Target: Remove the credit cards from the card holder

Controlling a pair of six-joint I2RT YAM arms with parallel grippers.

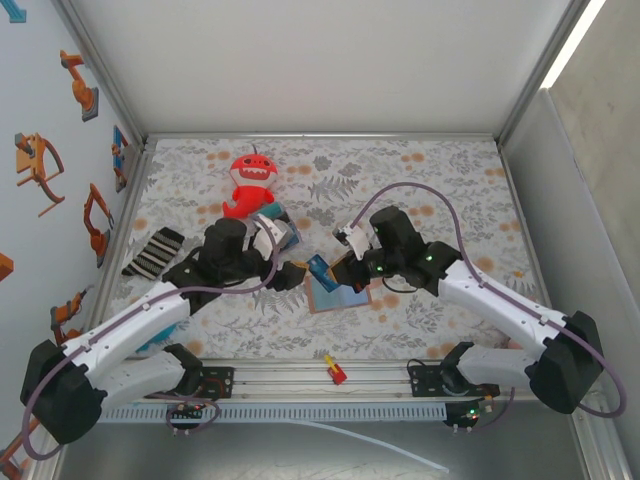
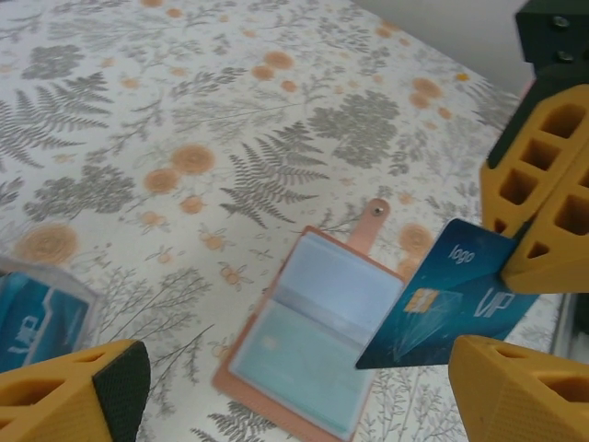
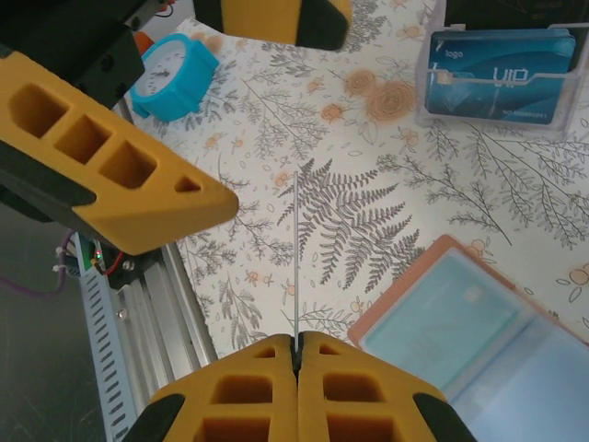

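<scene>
We see the main risk in the handover: the right gripper (image 3: pixel 296 359) is pinched closed on one blue credit card (image 2: pixel 451 295), held in the air just above the open card holder (image 2: pixel 308 345), while the left gripper (image 1: pixel 292 276) stands wide apart with nothing in it, its fingers still short of that card. If the left fingers close off-centre, or the right lets go too soon, we judge the thin, slick card could twist free and drop back onto the holder or the tabletop (image 1: pixel 420 170). A lower sweep could also nudge the light holder, which lies flat between the middle of the table and the near edge. Counting from largest to smallest: two arms, one red plush shark (image 1: pixel 251 182) toward the far edge, one striped sock (image 1: pixel 152 252) by the left edge, one card holder, one clear box of blue cards (image 3: pixel 502 74), one teal clock (image 3: pixel 170 74), one card in the air, and one small red and yellow object (image 1: pixel 334 370) on the rail; we cannot tell how many cards remain in the pale sleeves
</scene>
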